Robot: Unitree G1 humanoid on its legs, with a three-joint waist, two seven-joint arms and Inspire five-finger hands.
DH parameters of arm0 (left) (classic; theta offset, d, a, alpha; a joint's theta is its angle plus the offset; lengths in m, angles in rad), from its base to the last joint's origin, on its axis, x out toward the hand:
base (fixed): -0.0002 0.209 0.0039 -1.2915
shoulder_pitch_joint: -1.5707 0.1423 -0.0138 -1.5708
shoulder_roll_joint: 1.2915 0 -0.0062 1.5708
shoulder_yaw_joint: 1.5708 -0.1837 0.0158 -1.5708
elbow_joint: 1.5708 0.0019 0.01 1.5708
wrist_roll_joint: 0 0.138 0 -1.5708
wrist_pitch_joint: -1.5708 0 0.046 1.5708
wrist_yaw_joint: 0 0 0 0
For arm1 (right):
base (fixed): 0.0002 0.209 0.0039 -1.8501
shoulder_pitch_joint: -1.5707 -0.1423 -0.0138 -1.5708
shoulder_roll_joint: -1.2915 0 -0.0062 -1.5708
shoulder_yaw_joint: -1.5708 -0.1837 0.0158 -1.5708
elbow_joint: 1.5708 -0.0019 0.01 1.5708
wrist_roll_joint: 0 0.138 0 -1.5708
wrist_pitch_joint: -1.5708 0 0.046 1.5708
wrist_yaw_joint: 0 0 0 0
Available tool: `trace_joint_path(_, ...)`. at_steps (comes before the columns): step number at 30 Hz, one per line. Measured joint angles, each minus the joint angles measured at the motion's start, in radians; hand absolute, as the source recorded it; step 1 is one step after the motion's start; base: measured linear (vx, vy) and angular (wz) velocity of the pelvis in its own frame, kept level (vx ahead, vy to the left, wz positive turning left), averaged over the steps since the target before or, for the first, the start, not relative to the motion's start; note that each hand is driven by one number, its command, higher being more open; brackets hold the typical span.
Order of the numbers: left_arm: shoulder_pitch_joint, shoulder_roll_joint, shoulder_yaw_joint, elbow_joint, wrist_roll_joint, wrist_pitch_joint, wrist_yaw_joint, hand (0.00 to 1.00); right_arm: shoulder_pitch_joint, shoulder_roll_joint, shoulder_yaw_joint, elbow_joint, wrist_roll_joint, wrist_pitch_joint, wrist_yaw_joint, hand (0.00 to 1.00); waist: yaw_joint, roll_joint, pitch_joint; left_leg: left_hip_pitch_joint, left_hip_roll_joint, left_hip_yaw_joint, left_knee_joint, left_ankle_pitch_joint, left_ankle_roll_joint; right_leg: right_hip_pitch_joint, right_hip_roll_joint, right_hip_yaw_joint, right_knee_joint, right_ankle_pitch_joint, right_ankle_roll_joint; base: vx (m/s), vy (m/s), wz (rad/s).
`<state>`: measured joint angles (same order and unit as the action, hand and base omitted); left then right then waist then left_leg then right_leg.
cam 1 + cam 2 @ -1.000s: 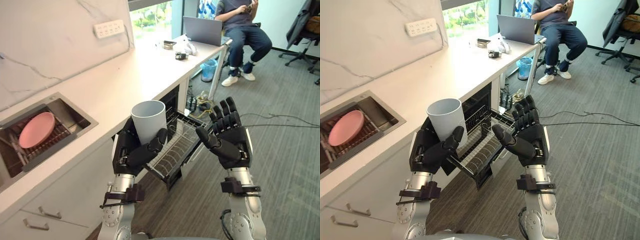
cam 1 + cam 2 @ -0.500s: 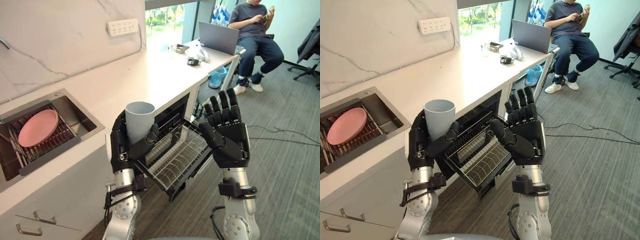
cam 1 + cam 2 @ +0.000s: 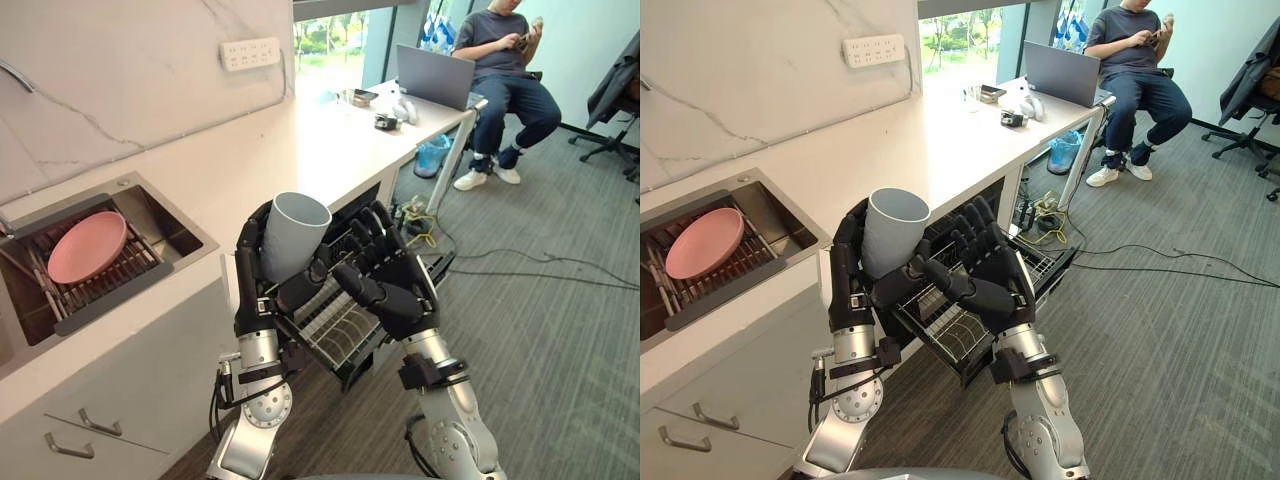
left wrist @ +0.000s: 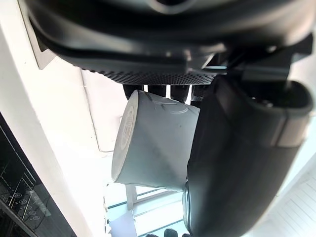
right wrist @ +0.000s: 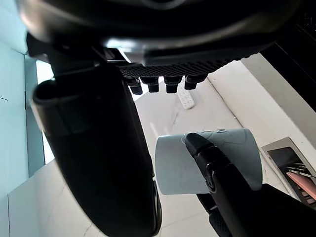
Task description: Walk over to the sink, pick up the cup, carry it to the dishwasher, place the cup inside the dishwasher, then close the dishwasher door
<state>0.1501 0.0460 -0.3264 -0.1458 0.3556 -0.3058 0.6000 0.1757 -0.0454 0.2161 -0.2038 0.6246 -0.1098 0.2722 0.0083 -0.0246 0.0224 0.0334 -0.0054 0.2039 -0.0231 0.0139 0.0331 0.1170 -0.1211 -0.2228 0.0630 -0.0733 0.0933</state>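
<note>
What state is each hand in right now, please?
Left hand: closed around the cup, holding it above the open dishwasher rack.
Right hand: open, fingers extended beside the cup, holding nothing.

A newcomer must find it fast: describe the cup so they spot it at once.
Start at the white counter with the sink. Just off its front edge, above the pulled-out dishwasher rack, the left hand grips the cup. It is a plain pale grey tumbler without handle, unlike the flat pink plate in the sink.
</note>
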Motion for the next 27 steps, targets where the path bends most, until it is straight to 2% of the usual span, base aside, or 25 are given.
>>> trace_joint_path(4,-0.004,0.014,-0.016,-0.007,0.031,-0.025,-0.006,0.0,-0.028,-0.017,0.016,0.002,0.0,0.022,-0.011,1.0,-0.001,-0.001,0.001,0.001,-0.018,-0.001,-0.064,0.047,0.002,-0.02,-0.01,-0.003,-0.01,0.0,0.0,-0.11,0.023,0.02)
trace_joint_path(12,-0.004,0.017,-0.057,-0.062,0.071,-0.076,-0.071,0.0,-0.054,-0.019,0.03,0.003,0.001,0.031,-0.027,1.0,-0.006,-0.001,0.001,-0.002,-0.02,-0.005,-0.069,0.065,0.001,-0.028,-0.011,-0.01,-0.009,-0.001,-0.004,-0.06,0.009,0.02)
trace_joint_path(27,-0.003,0.055,-0.088,-0.053,0.075,-0.082,-0.129,0.0,-0.092,-0.052,0.026,0.004,0.02,0.03,-0.044,1.0,-0.01,-0.002,0.002,-0.022,-0.027,-0.018,-0.065,0.083,0.018,-0.037,-0.011,-0.023,-0.017,0.01,-0.004,0.01,0.003,0.02)
